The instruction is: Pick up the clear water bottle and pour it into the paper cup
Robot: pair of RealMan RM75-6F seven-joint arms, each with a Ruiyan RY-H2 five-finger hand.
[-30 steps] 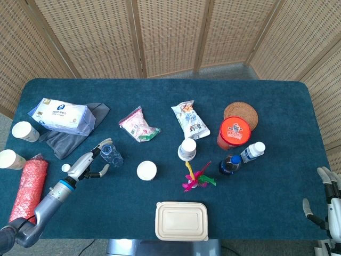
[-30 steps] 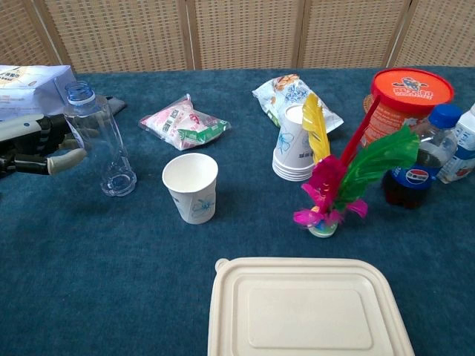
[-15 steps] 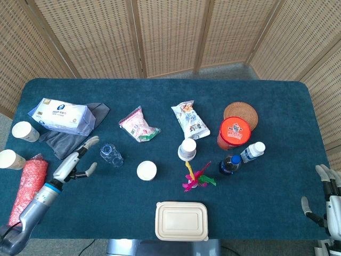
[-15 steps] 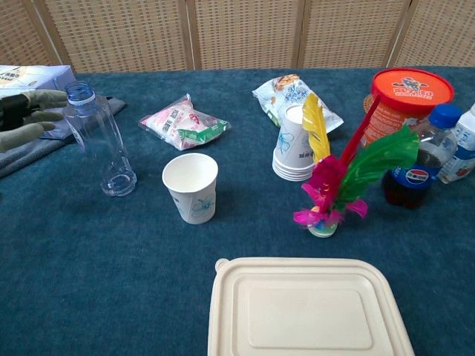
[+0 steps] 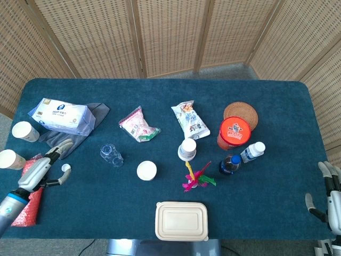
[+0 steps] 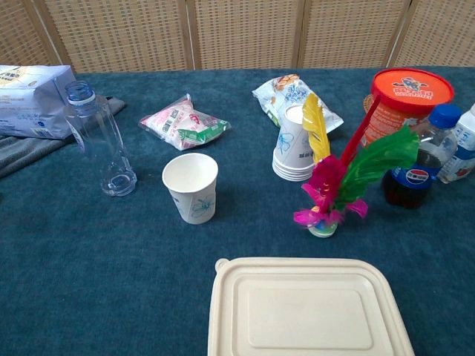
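Head view: clear water bottle [image 5: 111, 155] well right of empty left hand [image 5: 43, 166].

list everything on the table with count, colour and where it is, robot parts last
water bottle: 1, clear, uncapped, upright, left of centre
paper cups: 3, white, one right of the bottle, two far left
cup stack: 1, white, centre
feather toy: 1, pink, green, yellow, right of centre
food box: 1, beige, near edge
tissue pack: 1, white-blue, far left
snack bags: 2, mid table
red-lid canister: 1, right
cola bottle: 1, dark, right
left hand: open, far left
right hand: open, right edge
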